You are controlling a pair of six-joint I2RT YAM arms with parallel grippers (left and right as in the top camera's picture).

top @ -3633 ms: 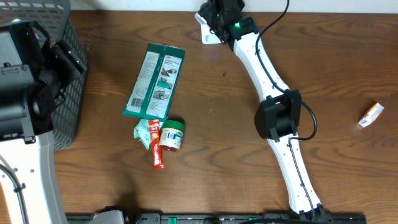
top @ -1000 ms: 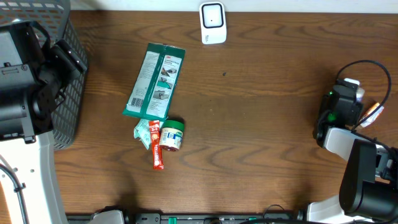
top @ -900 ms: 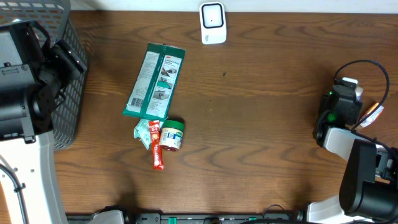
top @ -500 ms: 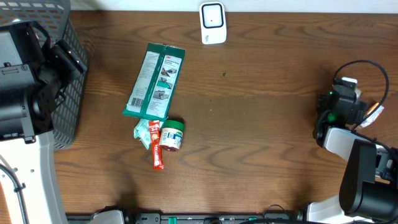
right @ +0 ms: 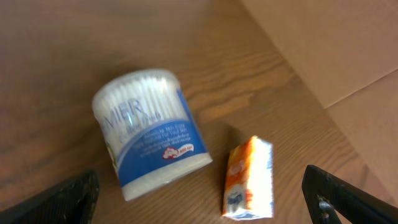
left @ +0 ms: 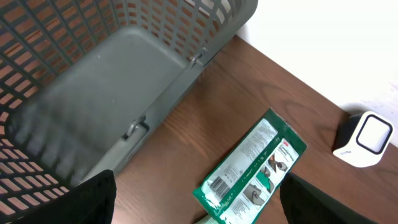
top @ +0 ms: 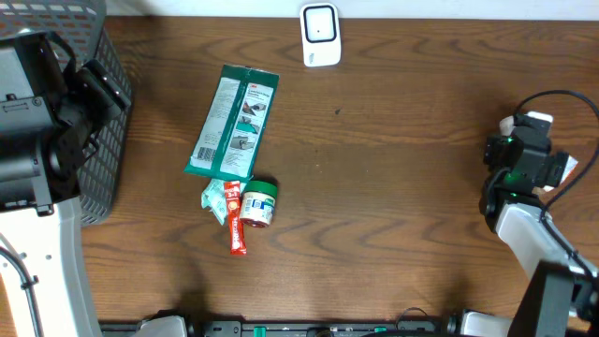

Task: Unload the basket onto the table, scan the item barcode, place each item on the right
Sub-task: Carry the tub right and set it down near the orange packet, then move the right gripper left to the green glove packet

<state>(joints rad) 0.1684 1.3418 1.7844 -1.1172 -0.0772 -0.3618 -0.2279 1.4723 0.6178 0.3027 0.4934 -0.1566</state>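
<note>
At the right edge of the table (top: pixel 393 206), the right gripper (right: pixel 199 202) hangs with its jaws spread wide and nothing between them. Its two dark fingers (right: pixel 68 199) show only at the bottom corners of the wrist view. Below it, two things lie on the wood: a clear cotton-bud tub (right: pixel 152 130) with a blue label, tipped on its side, and just beside it, across a narrow gap, a small orange carton (right: pixel 250 180). Neither touches the fingers. From overhead the right arm covers that spot (only parts of the tub and carton show beside the gripper). The white scanner (top: pixel 320 36) stands at the far edge of the table near the middle, well apart from the right arm. Left of centre a long green package (top: pixel 234 122) lies flat with its printed label and barcode facing up. At its near end sit a small jar (top: pixel 259 204) with a green lid, a red sachet (top: pixel 236 229) against the jar, and a pale green packet (top: pixel 214 199). The left gripper (left: pixel 196 202) is released as well, fingers apart and empty, hovering by the grey mesh basket (left: pixel 124 81) at the table's left, with the green package and the scanner in its wrist view
</note>
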